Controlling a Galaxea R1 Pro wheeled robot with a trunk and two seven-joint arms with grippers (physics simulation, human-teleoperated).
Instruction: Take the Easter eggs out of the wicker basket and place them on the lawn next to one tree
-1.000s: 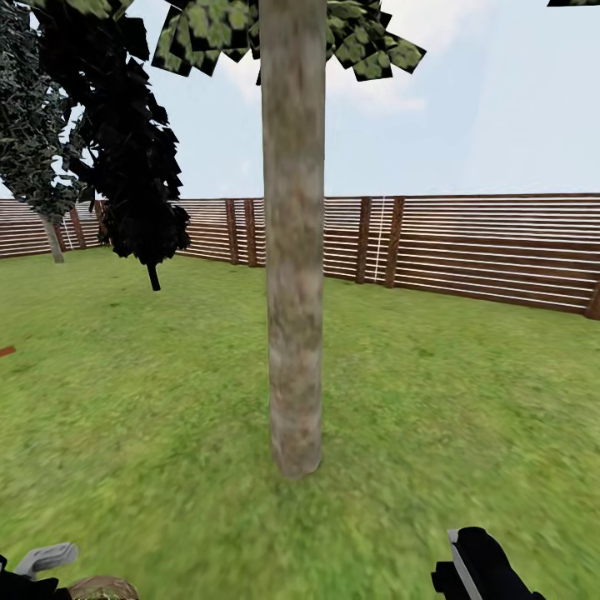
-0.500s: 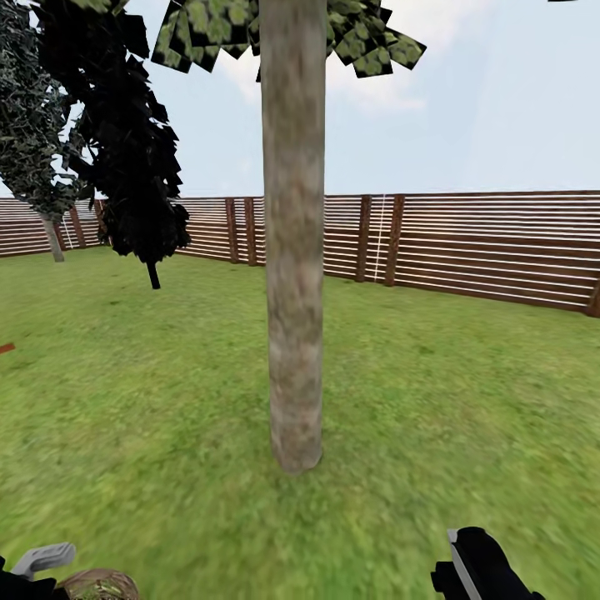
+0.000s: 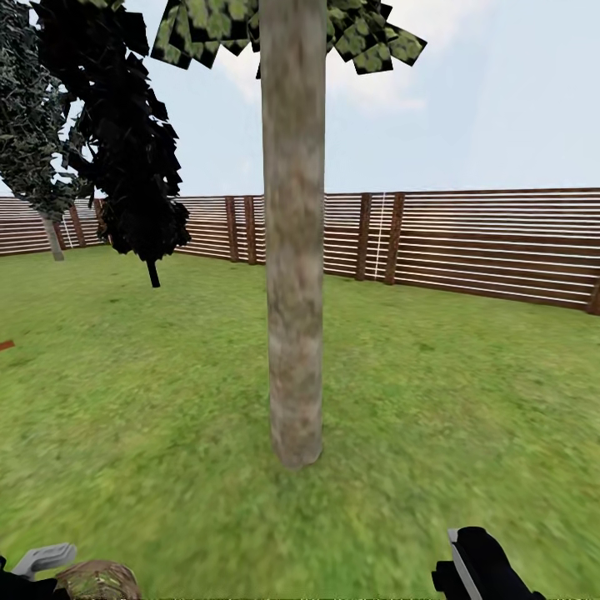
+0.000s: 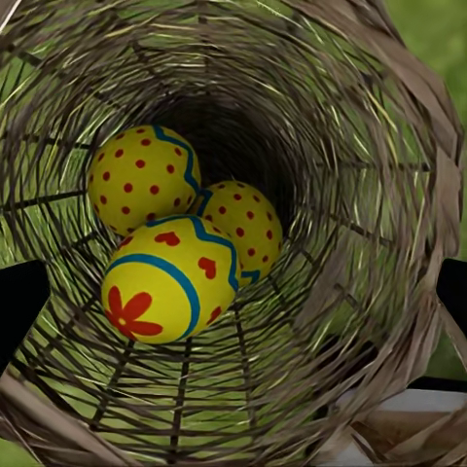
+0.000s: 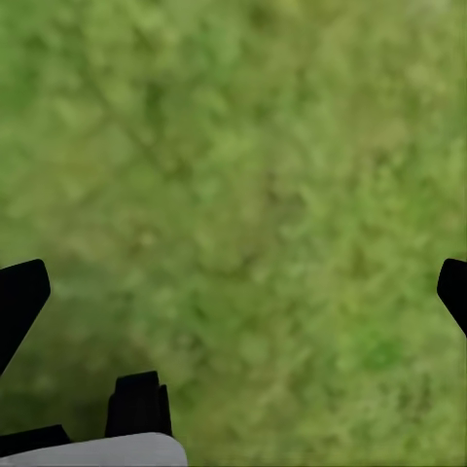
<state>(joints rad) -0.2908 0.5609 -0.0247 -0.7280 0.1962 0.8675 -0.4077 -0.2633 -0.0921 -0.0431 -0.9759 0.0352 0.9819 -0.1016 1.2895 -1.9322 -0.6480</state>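
Left wrist view: all three Easter eggs (image 4: pixel 185 243) sit in the wicker basket (image 4: pixel 409 204), apparently carried by the left gripper (image 4: pixel 233 292) toward the tree (image 3: pixel 293 250) at twelve o'clock; grip unclear. Right gripper (image 5: pixel 233 282) spread, empty.

No readable text, label, brand, number or sign appeared anywhere; the patterned yellow eggs (image 4: pixel 171 279) bore only decoration.

Dark cypress (image 3: pixel 137 167) left; slatted wooden fence (image 3: pixel 483 242) behind; pale sky (image 3: pixel 500 100).
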